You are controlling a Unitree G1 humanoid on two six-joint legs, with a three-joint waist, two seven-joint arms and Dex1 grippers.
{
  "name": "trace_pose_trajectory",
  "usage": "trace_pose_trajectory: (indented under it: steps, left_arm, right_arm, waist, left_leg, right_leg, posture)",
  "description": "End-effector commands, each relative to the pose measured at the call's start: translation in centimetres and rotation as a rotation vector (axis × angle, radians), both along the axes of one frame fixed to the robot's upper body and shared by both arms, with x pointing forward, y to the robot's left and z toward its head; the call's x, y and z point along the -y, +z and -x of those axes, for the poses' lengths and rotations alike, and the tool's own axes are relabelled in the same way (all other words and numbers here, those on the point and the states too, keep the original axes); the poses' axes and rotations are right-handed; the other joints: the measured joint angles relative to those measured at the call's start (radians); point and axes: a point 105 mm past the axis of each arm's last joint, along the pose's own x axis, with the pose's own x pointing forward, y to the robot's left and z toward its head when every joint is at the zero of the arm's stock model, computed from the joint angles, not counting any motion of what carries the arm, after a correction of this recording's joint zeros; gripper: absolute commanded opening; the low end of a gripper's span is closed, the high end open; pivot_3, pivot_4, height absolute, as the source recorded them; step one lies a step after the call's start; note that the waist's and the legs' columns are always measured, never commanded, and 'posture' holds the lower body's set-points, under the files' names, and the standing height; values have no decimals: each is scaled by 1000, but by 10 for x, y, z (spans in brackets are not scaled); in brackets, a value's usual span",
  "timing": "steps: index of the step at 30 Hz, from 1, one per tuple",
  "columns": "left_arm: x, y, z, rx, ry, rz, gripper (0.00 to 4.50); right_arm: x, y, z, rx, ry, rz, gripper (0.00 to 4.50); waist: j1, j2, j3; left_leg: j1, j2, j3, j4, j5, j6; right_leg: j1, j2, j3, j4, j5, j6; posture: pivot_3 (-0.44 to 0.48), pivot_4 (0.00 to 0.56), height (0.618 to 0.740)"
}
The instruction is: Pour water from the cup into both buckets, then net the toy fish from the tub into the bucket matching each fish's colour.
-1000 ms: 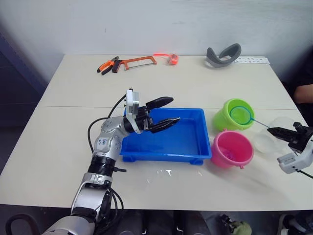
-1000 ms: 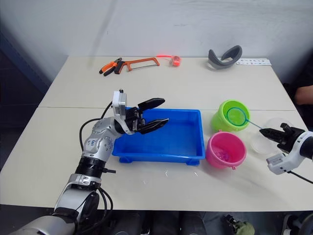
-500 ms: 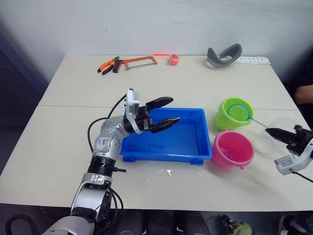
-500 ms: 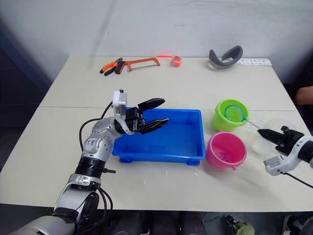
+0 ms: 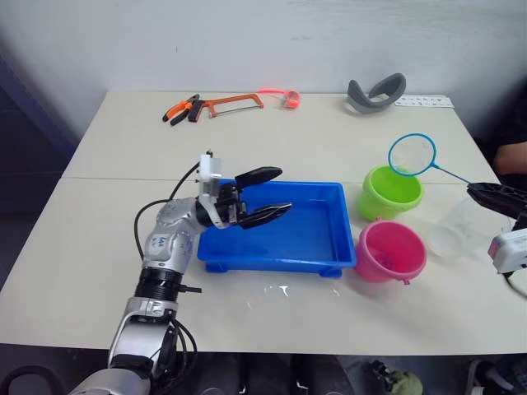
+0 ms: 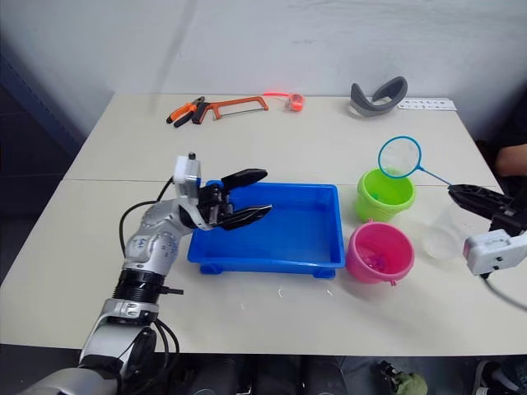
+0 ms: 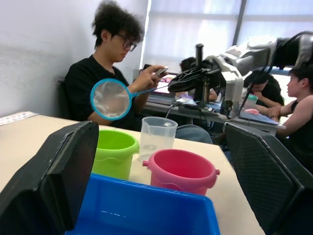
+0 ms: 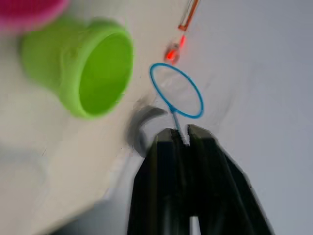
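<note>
Blue plastic fills the middle of the table: the tub (image 5: 284, 234) lies with the left gripper (image 5: 268, 194) poised over its left end, black fingers spread wide and grasping nothing. No toy fish can be made out in the tub from the head views. Just right of it stand the hot pink bucket (image 5: 390, 252), near the front, and the lime green bucket (image 5: 389, 193) behind it, with the clear cup (image 5: 455, 231) upright on the table further right. Above the green bucket's far rim hangs the net (image 5: 412, 155), its thin handle clamped between the right gripper (image 8: 181, 134) fingers at the table's right edge. The netting stage appears under way; whether any fish remain cannot be told. If so, the next move would call for swinging the hoop leftward over both buckets and down into the tub, clear of the left gripper. Bare tabletop lies open behind the tub; hand tools (image 5: 212, 105) sit well apart at the far edge.
</note>
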Motion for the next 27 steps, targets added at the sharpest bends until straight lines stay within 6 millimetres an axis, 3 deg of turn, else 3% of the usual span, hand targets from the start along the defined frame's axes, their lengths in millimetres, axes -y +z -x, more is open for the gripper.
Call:
trace_pose_trajectory:
  steps: [1, 3, 6, 11, 14, 17, 22, 27]
  left_arm:
    - [-28, 21, 7, 22, 1, 32, 4448]
    - [-49, 30, 7, -1, 32, 15, 4448]
    - [-77, 32, 15, 8, 74, -91, 4448]
    - [-108, 15, 34, 32, 96, -302, 4448]
    - [-120, -3, 52, 33, 95, -398, 4448]
    - [-123, -13, 64, 39, 93, -442, 4448]
    - [-120, -40, 106, -31, 51, -496, 4448]
    - [-114, -46, 117, -56, 39, -515, 4448]
  right_arm:
    - [-22, 22, 9, -125, 59, -392, 0]
    - [-39, 16, 15, -274, 113, -577, 0]
    - [-68, 6, 21, -452, 205, -722, 0]
    - [-127, -9, 30, -666, 417, -789, 0]
    - [-162, -38, 40, -798, 521, -685, 0]
    - [-176, -59, 44, -877, 550, -625, 0]
    - [-182, -126, 49, -992, 581, -380, 0]
    - [-183, -157, 46, -1003, 597, -303, 0]
  waist:
    - [2, 1, 0]
    - [1, 0, 0]
    - [-3, -1, 0]
    - [-7, -1, 0]
    - [-8, -1, 0]
    - [5, -1, 0]
    - [-11, -4, -2]
    - [-14, -3, -1]
  left_leg:
    - [0, 0, 0, 0, 0, 0]
    - [0, -1, 0, 1, -1, 1]
    - [1, 1, 0, 3, -1, 2]
    - [2, 2, 0, 2, -2, 1]
    - [1, 2, -1, 2, -3, 0]
    - [-1, 2, -1, 3, -4, 1]
    - [0, 0, 0, 3, -6, 4]
    - [1, -2, 0, 3, -5, 4]
  right_leg:
    - [0, 0, 0, 1, 0, 0]
    - [0, -1, 0, 3, 0, 0]
    - [1, -3, 0, 3, 1, -1]
    - [0, -4, 1, 4, 1, -1]
    - [0, -5, 1, 0, 0, -2]
    - [-1, -5, 0, 1, 0, -2]
    - [0, -10, -2, 0, 0, -1]
    - [0, -12, -2, 0, 0, -2]
  posture:
    - [0, 150, 740]
    - [0, 150, 740]
    - [0, 150, 740]
    - [0, 150, 740]
    - [0, 150, 740]
    - [0, 150, 740]
    - [0, 150, 740]
    - [0, 150, 740]
